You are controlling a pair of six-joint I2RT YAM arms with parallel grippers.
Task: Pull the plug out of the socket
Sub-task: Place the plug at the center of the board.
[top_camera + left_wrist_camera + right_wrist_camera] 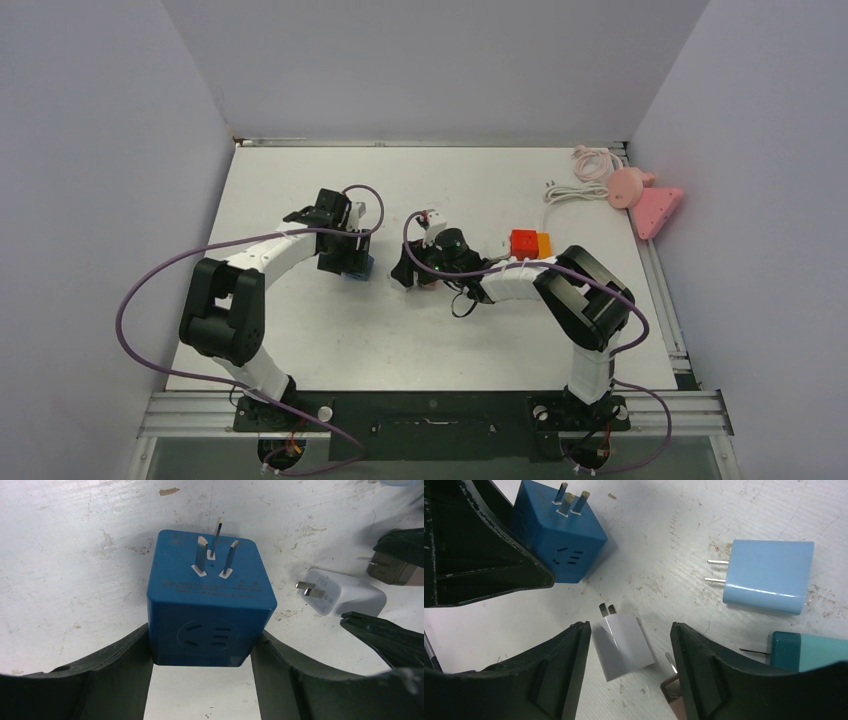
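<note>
Currently the white plug [624, 647] lies flat on the counter [684, 525], apart from the blue socket cube [210, 605], with its bare prongs aimed toward the cube. Right claw [629, 630] is spread apart and straddles the plug, whose long axis runs along the gap; left claw [200, 652] is clamped on the cube's sides. Judgement: the right arm is nearer the plug, and the separation looks done.

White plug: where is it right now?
Right wrist view: the white plug lies on the table, untouched, between the fingers of the open right tool, just right of the blue socket cube held by the left tool.
</note>
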